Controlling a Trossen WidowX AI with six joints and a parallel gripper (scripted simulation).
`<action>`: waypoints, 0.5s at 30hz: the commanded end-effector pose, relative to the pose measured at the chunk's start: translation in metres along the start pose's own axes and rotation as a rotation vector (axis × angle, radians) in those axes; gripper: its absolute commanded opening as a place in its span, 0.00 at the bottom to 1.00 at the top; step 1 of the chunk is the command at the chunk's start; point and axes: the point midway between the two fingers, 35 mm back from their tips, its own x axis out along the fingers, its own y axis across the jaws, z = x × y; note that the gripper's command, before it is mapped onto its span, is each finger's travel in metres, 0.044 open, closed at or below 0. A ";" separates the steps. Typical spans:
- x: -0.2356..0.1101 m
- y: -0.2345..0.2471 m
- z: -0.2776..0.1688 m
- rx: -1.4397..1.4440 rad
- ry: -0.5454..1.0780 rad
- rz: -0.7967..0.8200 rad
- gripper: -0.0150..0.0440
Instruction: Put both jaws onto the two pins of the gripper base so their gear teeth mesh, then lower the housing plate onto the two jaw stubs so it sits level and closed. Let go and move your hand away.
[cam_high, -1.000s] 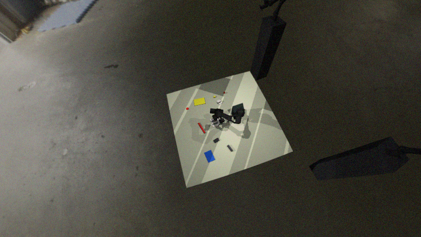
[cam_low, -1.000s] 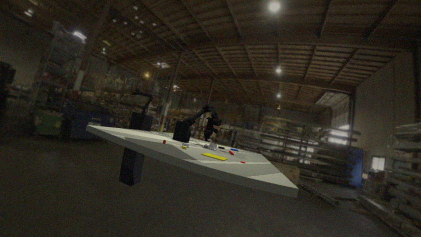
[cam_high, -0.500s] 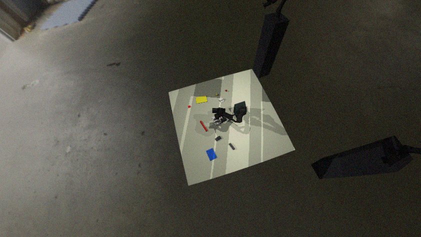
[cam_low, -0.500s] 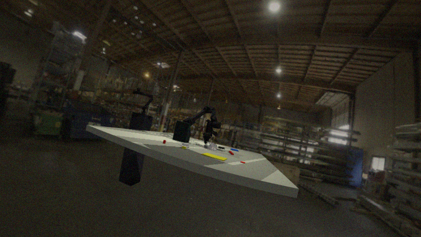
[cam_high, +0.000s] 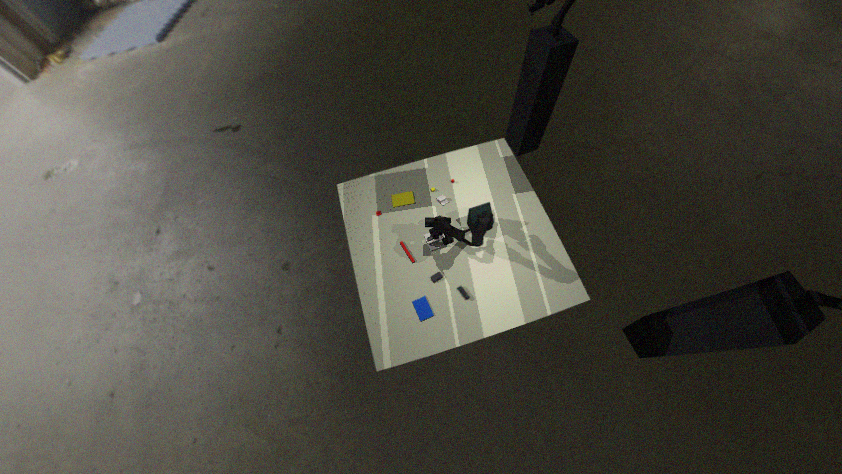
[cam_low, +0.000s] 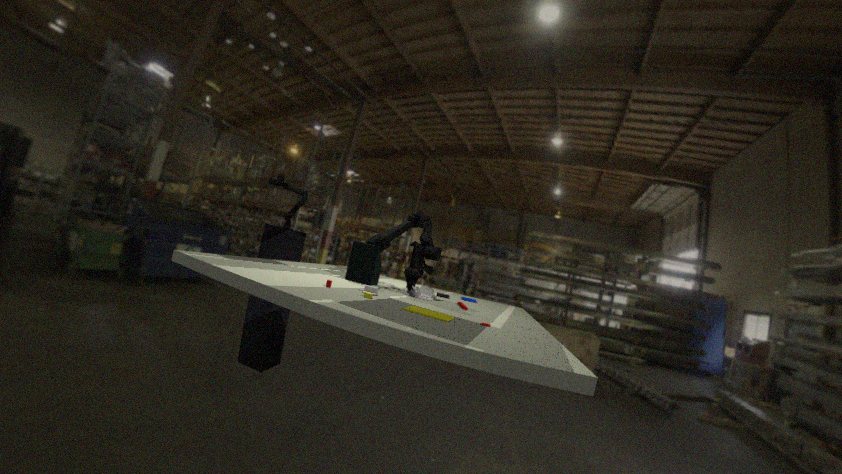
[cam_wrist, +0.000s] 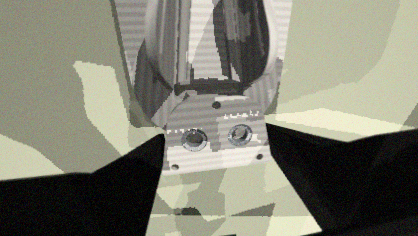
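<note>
- Housing plate, in the wrist view, is gripped by its two side edges in the pincer. One fingertip is at 9 o'clock of it, the other at 3 o'clock.
- Also in the wrist view, the two jaws stand side by side at 12 o'clock from the plate, over the gripper base. I cannot see whether their teeth mesh.
- In the top view, the pincer is over the base area; the red bar lies at 8 o'clock from it, the yellow slab between 10 and 11. The plate is too small here to tell apart.
- In the exterior view, the pincer points to 6 o'clock, low beside the base. I cannot tell whether anything touches.
- By my judgement, the plate-lowering step is in hand. The next move should bring both holes above the jaw stubs, keep the plate level and lower it gently; a small tilt could make it jam. Only after seating, release and withdraw.
</note>
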 end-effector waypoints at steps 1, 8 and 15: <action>0.001 0.000 -0.001 0.006 0.001 0.004 0.85; 0.001 0.000 -0.001 0.006 0.001 0.004 0.85; 0.003 0.000 -0.001 0.014 0.001 0.004 0.85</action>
